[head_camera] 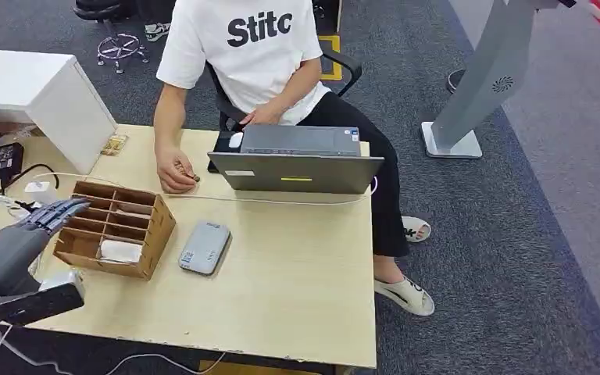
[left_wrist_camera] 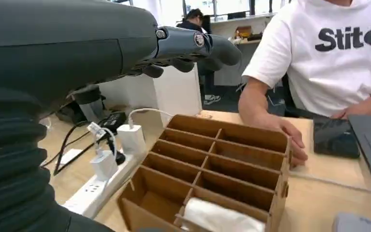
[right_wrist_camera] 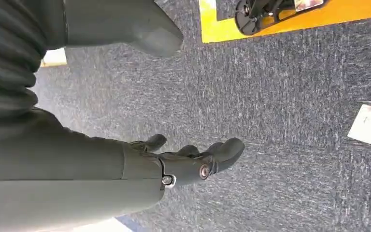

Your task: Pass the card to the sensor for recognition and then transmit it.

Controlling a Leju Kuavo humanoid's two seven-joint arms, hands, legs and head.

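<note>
A white card (head_camera: 120, 251) lies in the nearest compartment of a brown cardboard divider box (head_camera: 153, 225) on the wooden table; the same card (left_wrist_camera: 222, 218) is seen low in the left wrist view, inside the box (left_wrist_camera: 241, 145). A flat grey sensor (head_camera: 204, 247) rests on the table just right of the box. My left hand (head_camera: 23, 234) hovers at the box's left side with fingers extended over its edge, holding nothing; its fingers (left_wrist_camera: 193, 46) are stretched above the box. My right hand (right_wrist_camera: 193, 162) hangs over dark carpet, fingers loosely apart and empty.
A person in a white shirt (head_camera: 250, 47) sits across the table, one hand (head_camera: 176, 172) on the tabletop near a grey laptop (head_camera: 297, 160). A power strip with chargers (left_wrist_camera: 104, 174) and cables lie left of the box. A white cabinet (head_camera: 39, 94) stands at far left.
</note>
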